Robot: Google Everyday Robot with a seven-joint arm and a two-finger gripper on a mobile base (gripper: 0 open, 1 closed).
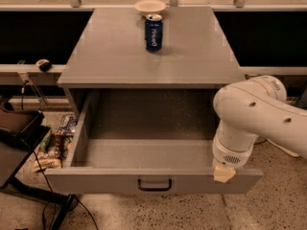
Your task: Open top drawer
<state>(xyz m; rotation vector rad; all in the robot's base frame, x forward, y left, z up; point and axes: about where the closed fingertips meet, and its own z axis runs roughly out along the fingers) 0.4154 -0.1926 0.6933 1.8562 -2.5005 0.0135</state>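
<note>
I see the wide grey top drawer [144, 155] pulled well out, my white arm's gripper [224, 173] at its front's right rim; its grip I can't tell

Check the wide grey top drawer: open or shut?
Open. The wide grey top drawer stands pulled far out of the grey cabinet, its interior floor exposed; the gripper sits at its front right rim.
</note>
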